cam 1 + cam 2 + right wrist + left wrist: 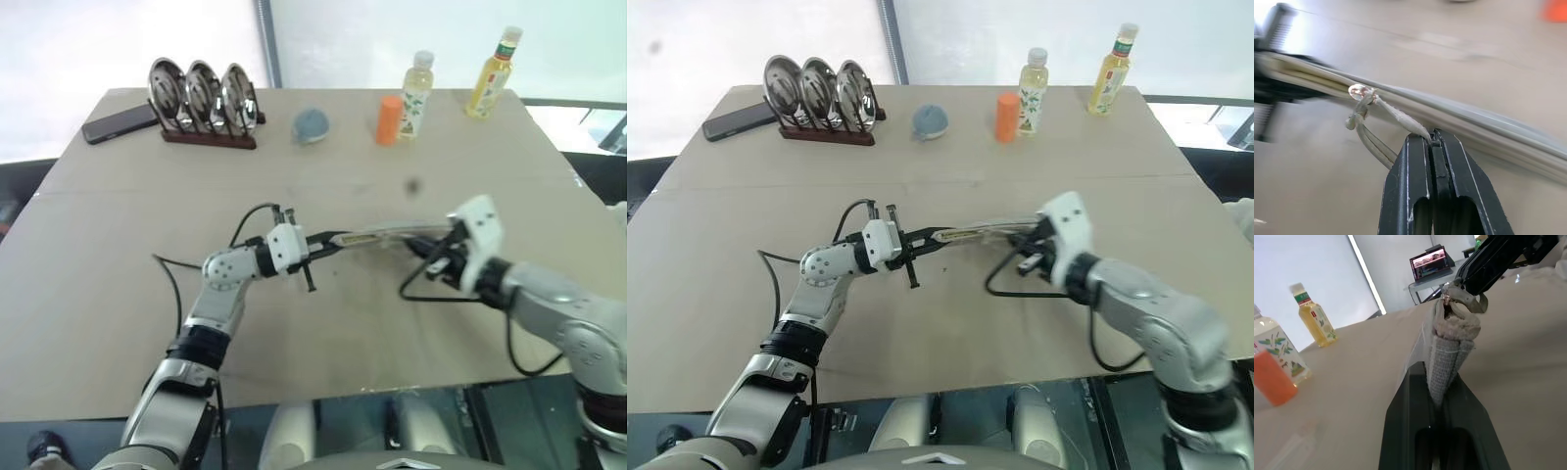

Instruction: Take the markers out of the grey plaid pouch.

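Observation:
The grey plaid pouch [377,235] hangs edge-on above the table, stretched between my two grippers. My left gripper [328,240] is shut on its left end; in the left wrist view the fabric [1449,347] is pinched between the black fingers [1405,421]. My right gripper [1431,139] is shut on the pale strap of the zip pull [1396,115], at the pouch's right end [431,247]. A pale, yellowish strip runs along the pouch's upper edge. The markers are hidden.
At the back of the table stand a rack of metal lids [201,98], a dark phone [118,124], a blue-grey ball [312,124], an orange cylinder [389,119] and two bottles [417,93] [493,73]. Black cables loop beside both wrists.

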`<action>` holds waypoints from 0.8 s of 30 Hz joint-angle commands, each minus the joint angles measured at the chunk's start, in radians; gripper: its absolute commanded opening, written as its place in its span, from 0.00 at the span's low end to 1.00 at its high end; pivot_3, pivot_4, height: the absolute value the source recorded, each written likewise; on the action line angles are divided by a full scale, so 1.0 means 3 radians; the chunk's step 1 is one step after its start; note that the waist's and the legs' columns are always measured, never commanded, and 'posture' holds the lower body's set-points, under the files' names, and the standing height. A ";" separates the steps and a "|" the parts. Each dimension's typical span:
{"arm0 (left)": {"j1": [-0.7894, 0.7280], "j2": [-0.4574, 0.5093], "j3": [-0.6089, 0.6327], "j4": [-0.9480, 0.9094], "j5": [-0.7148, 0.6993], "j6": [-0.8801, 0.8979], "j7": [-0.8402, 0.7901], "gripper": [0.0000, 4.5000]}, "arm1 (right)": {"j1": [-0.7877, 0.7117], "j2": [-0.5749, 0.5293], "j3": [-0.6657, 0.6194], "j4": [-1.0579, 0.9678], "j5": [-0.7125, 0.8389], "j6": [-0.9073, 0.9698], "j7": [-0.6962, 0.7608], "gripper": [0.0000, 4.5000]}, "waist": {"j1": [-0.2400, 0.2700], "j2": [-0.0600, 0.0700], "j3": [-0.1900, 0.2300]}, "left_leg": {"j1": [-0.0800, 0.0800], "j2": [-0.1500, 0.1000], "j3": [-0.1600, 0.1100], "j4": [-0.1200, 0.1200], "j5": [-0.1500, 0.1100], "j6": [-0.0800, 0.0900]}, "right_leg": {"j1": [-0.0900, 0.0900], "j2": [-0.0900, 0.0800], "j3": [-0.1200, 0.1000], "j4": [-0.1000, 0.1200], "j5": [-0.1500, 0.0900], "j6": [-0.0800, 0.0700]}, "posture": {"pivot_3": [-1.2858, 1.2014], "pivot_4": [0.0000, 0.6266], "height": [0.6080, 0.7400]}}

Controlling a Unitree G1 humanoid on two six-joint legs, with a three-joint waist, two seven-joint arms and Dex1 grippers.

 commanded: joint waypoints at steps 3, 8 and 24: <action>0.0256 0.0078 0.0162 -0.0745 -0.0575 0.0859 -0.0013 0.00 | 0.0318 -0.0555 -0.1090 -0.0331 0.0226 0.0369 0.0140 0.02 | -0.0024 0.0004 0.0001 | 0.0001 0.0000 0.0001 -0.0001 0.0000 0.0000 | -0.0001 0.0000 0.0002 0.0000 0.0000 0.0000 | 0.52 0.24 1.00; 0.0479 0.0048 0.0251 -0.1002 -0.0690 0.1221 0.0114 0.00 | 0.0565 -0.0849 -0.1534 -0.0457 0.0388 0.0677 0.0265 0.02 | -0.0026 0.0007 0.0001 | 0.0013 0.0007 0.0001 -0.0001 0.0000 0.0000 | 0.0002 0.0008 0.0004 0.0004 0.0000 -0.0001 | 0.52 0.24 1.00; 0.0831 -0.0115 0.0225 -0.0795 -0.0372 0.0921 0.0082 0.00 | 0.0383 -0.1076 -0.1441 -0.0702 0.1665 0.0372 0.0045 0.03 | -0.0016 0.0006 0.0000 | 0.0008 0.0006 0.0007 0.0004 0.0000 0.0000 | 0.0001 0.0006 0.0010 -0.0004 -0.0001 0.0000 | 0.52 0.24 1.00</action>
